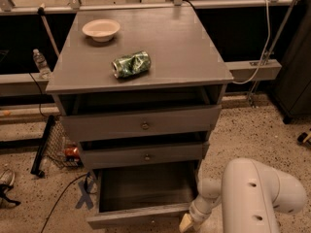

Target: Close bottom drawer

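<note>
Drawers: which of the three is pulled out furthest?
The bottom drawer, inside exposed, with the gripper at its front right corner; the middle drawer and top drawer sit barely ajar.

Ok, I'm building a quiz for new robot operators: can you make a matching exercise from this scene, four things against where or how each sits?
Things:
1. bowl
2. green can
3. bottom drawer
4. gripper

Places or states:
A. pulled out, lowest of three
B. back left of the cabinet top
C. at the open drawer's right front corner
D. lying on its side, mid cabinet top

Pairs: 1-B; 2-D; 3-A; 4-C.
</note>
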